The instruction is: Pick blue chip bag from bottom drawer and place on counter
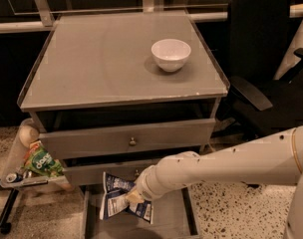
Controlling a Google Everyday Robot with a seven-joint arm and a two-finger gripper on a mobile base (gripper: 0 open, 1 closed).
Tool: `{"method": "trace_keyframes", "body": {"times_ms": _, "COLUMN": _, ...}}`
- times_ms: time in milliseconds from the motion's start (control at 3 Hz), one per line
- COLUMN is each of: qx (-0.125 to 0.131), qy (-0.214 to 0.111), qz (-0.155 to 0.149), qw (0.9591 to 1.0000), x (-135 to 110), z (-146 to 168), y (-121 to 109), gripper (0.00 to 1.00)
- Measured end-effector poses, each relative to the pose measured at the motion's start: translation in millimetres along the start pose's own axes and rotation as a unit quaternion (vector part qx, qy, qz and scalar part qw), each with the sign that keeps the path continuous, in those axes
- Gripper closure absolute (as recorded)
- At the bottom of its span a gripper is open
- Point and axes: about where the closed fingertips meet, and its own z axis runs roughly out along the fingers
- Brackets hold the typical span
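The blue chip bag point(113, 204) is dark blue with white panels and sits over the left part of the open bottom drawer point(167, 218). Its top edge overlaps the front of the middle drawer. My gripper point(133, 197) reaches in from the right on the white arm and is shut on the bag's pinched middle, holding it above the drawer floor. The grey counter point(101, 63) lies above and behind, well above the gripper.
A white bowl point(171, 54) stands on the counter's right half. Two knobbed drawers point(131, 139) sit slightly open above the bottom drawer. A green snack bag point(41, 162) lies on a small side tray point(19, 181) at the left. A black office chair point(263, 59) stands at the right.
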Motion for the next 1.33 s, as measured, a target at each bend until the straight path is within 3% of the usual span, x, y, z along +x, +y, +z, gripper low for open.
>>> {"method": "trace_keyframes", "body": {"times_ms": 333, "qx": 0.003, "qy": -0.004, "qz": -0.008, "qw": 1.0000, "x": -34, "z": -28, "y": 0, "gripper": 1.00}}
{"method": "trace_keyframes", "body": {"times_ms": 667, "qx": 0.026, "qy": -0.014, "qz": -0.041, "qw": 0.9987, "x": -79, "z": -71, "y": 6, "gripper": 1.00}}
{"method": "trace_keyframes", "body": {"times_ms": 1000, "qx": 0.057, "qy": -0.024, "qz": -0.083, "qw": 0.9947, "x": -123, "z": -114, "y": 13, "gripper": 1.00}}
{"method": "trace_keyframes", "body": {"times_ms": 1333, "qx": 0.063, "qy": -0.026, "qz": -0.088, "qw": 0.9938, "x": -128, "z": -122, "y": 13, "gripper": 1.00}}
